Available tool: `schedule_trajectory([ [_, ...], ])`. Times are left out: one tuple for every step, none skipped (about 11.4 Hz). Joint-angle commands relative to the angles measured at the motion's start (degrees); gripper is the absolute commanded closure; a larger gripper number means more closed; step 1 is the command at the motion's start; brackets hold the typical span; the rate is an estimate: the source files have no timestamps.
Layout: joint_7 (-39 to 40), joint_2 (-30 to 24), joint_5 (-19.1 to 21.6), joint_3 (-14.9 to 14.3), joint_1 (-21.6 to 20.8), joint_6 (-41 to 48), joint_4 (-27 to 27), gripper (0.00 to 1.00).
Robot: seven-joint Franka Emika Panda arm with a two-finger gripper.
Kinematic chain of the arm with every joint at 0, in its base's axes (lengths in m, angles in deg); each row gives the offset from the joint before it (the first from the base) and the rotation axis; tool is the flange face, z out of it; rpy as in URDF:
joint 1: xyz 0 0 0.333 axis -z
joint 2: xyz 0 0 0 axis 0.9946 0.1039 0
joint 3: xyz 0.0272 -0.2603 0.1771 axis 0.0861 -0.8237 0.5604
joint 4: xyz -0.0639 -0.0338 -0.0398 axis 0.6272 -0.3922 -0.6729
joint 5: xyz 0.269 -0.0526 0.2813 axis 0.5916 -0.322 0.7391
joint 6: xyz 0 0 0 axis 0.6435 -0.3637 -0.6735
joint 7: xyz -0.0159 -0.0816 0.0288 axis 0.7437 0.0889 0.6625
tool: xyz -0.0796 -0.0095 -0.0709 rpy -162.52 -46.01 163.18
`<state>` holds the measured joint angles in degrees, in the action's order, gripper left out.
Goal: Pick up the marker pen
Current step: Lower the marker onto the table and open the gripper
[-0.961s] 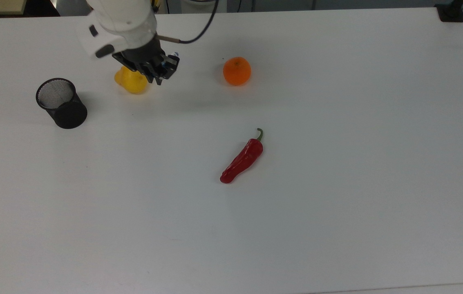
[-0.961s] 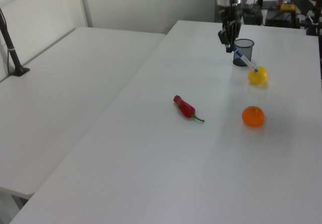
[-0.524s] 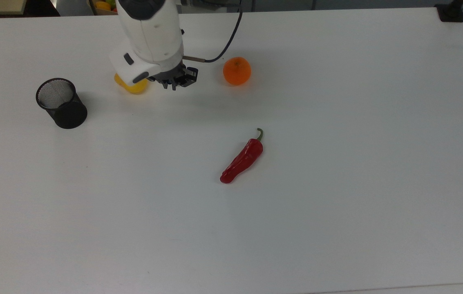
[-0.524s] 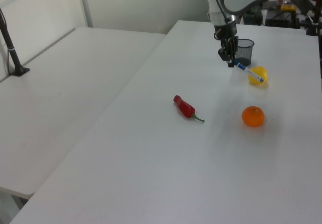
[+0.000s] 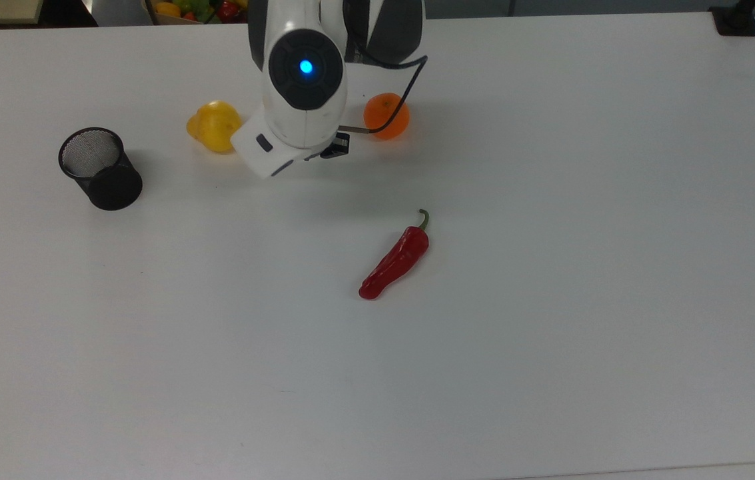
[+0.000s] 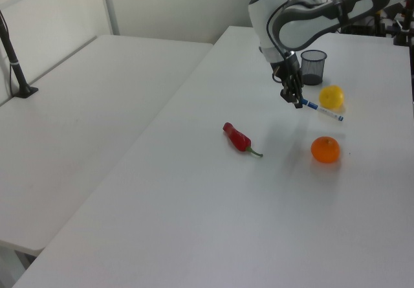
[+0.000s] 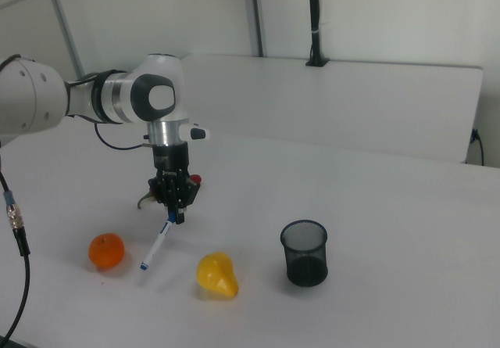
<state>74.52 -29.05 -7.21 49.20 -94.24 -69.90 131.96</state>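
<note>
The marker pen, white with a blue cap, hangs tilted above the table, between the yellow fruit and the orange. My gripper is shut on its blue-capped end, fingers pointing down. In the right view the marker pen slants down from the gripper toward the orange, its low end close to the table. In the top view the white arm covers both the gripper and the pen.
A red chili lies mid-table. An orange and a yellow fruit flank the arm. A black mesh cup stands at the top view's left. The white table is bare toward the top view's right and front.
The arm has carried the marker pen from beside the mesh cup and yellow fruit toward the orange, rightward in the top view. The pen now hangs flatter and lower.
</note>
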Motion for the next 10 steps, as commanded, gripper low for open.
schedule_trajectory([
  [0.4, 0.4, -2.2, 1.1, -0.7, 0.8, 1.2, 0.93],
  [0.2, 1.2, -2.4, 1.3, -0.7, 0.6, 1.2, 0.91],
  [0.2, 1.8, -2.5, 1.5, -0.8, 0.5, 1.2, 0.91],
  [0.2, 1.8, -2.7, 1.5, -0.8, 0.5, 1.2, 0.89],
  [0.2, 1.8, -2.7, 1.5, -0.8, 0.5, 1.2, 0.82],
  [0.2, 1.8, -2.7, 1.5, -0.7, 0.4, 1.2, 0.62],
  [0.4, 1.8, -2.8, 1.5, -0.7, 0.4, 1.2, 0.39],
  [0.5, 1.8, -2.8, 1.5, -0.7, 0.4, 1.1, 0.17],
  [0.5, 1.8, -3.2, 1.5, -0.6, 0.4, 1.0, 0.0],
  [0.6, 1.6, -3.2, 1.5, -0.5, 0.4, 0.9, 0.0],
])
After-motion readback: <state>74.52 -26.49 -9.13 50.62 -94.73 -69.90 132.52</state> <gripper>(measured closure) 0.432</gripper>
